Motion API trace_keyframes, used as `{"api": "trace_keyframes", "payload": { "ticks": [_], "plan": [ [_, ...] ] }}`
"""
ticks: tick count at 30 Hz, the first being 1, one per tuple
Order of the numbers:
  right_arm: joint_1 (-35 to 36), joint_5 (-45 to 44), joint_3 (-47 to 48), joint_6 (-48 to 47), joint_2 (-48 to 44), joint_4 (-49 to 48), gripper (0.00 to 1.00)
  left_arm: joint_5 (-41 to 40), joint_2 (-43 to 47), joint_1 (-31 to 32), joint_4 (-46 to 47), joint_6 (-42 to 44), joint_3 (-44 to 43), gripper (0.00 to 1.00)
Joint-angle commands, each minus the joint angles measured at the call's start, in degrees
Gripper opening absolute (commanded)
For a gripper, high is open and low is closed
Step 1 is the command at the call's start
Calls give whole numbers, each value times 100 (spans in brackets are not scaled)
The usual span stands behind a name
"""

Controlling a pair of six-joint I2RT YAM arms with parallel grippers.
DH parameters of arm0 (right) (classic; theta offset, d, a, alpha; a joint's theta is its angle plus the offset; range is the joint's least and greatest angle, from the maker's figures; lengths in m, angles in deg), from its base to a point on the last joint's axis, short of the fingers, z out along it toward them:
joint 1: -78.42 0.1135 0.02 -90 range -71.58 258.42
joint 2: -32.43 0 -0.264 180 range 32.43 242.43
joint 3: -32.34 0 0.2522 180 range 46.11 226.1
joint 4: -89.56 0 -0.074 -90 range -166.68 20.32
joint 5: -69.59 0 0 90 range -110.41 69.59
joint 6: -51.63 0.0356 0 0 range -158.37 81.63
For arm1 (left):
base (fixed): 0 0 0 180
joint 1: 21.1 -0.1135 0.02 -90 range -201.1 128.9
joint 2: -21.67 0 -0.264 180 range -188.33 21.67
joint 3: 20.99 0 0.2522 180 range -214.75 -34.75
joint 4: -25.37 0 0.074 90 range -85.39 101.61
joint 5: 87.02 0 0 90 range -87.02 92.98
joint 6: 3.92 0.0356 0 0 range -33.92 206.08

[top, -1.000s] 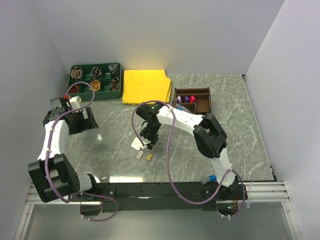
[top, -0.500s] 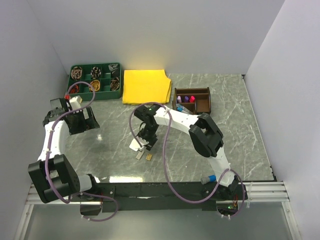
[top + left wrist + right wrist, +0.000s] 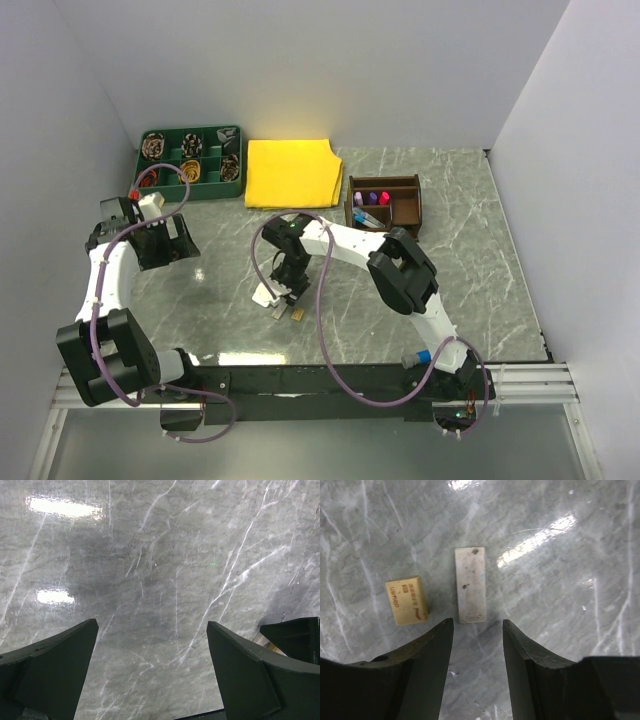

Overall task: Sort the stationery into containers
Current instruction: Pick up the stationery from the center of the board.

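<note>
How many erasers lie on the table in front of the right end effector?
2. A tan eraser lies to the left; a white eraser lies beside it, straight ahead of the open jaws. Others may be hidden under the right end effector.

Your right gripper (image 3: 476,625) has matt black fingers. Straight ahead of them lies a white eraser (image 3: 470,585), flecked with a few dark specks. Ahead and to the left lies a tan eraser (image 3: 407,600) with brown printed lettering. Under both, the table (image 3: 570,580) is grey marble with thin white veins and bright glare patches. The same pattern runs below your left gripper (image 3: 152,630), whose fingers are also black. From above, far beyond the right gripper, the organiser (image 3: 385,181) is dark brown and holds markers (image 3: 372,198) with pink and purple caps. The cloth (image 3: 290,172) is plain yellow, the tray (image 3: 190,131) dark green, and the cables (image 3: 322,330) dull purple.
</note>
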Motion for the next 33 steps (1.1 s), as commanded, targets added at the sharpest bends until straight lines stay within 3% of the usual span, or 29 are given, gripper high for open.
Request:
{"api": "trace_keyframes", "payload": {
  "ticks": [1,33],
  "plan": [
    [71,40,277,73,86,35,52,160,83,-31,107,-19,-1,98],
    [264,-312,259,108,130,273,40,415,-426,-31,90,68,-177,98]
  ]
}}
